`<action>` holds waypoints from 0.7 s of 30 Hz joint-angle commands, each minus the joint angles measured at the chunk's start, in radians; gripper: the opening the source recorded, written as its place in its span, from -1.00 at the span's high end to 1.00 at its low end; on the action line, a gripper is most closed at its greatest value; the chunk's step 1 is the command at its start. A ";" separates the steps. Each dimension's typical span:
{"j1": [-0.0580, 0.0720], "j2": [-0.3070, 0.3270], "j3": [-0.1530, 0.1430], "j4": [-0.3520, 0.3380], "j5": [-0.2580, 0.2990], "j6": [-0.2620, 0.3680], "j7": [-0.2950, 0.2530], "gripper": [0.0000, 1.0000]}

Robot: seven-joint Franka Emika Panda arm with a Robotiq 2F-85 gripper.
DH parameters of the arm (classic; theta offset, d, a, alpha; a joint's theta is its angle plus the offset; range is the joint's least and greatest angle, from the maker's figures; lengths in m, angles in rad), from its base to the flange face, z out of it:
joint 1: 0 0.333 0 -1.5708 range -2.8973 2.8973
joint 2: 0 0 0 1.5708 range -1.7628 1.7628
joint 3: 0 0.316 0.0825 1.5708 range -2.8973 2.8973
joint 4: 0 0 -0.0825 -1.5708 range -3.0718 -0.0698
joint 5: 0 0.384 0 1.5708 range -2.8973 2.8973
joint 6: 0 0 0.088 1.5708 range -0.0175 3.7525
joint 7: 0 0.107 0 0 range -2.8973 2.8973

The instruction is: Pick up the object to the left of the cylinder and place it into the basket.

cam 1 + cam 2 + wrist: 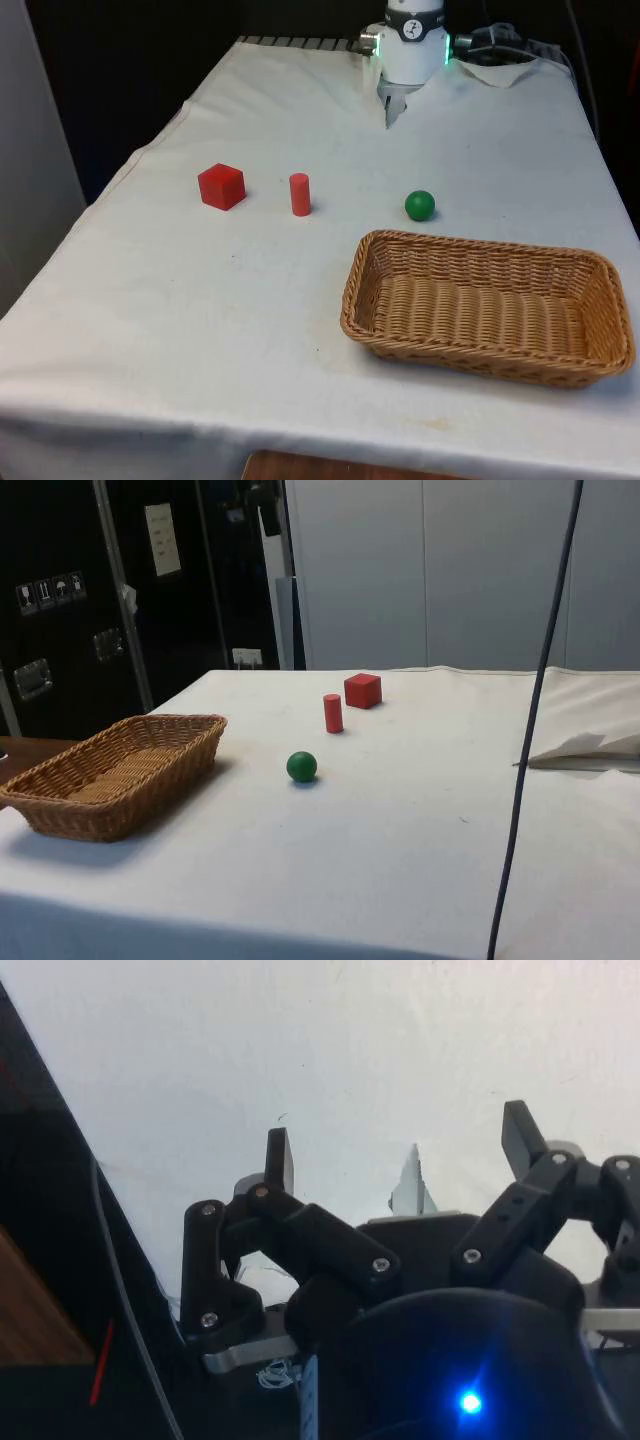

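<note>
The gripper (391, 112) hangs at the far end of the table (200, 320), above bare cloth and well apart from every object. In the wrist view its two fingers (279, 1158) stand wide apart with nothing between them.

Three small objects lie in a row across the middle of the table. The red cylinder (299, 194) stands upright. On the front view's left of it sits the red cube (222, 186), near but not touching. On the cylinder's other side lies the green ball (420, 205). The wicker basket (600, 310) stands nearer the camera on the front view's right, with nothing seen inside it.

The cube is judged to be the object the task means. It rests flat on one face, one corner turned towards the front camera. It appears solid, stiff and light, with flat, smooth sides; nothing suggests fragility. Two opposite vertical faces offer the soundest hold, taken about mid-height, with the fingers turned to match the cube's angle on the table. A grip across corners would likely let it twist or slip. The cylinder stands close enough that the finger on that side needs care.
</note>
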 commanded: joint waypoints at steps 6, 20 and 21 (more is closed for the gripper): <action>0.008 -0.009 0.033 -0.047 -0.014 0.061 0.045 -1.00; 0.008 -0.046 0.102 -0.178 -0.038 0.187 0.117 -1.00; 0.008 -0.048 0.107 -0.186 -0.039 0.196 0.122 -1.00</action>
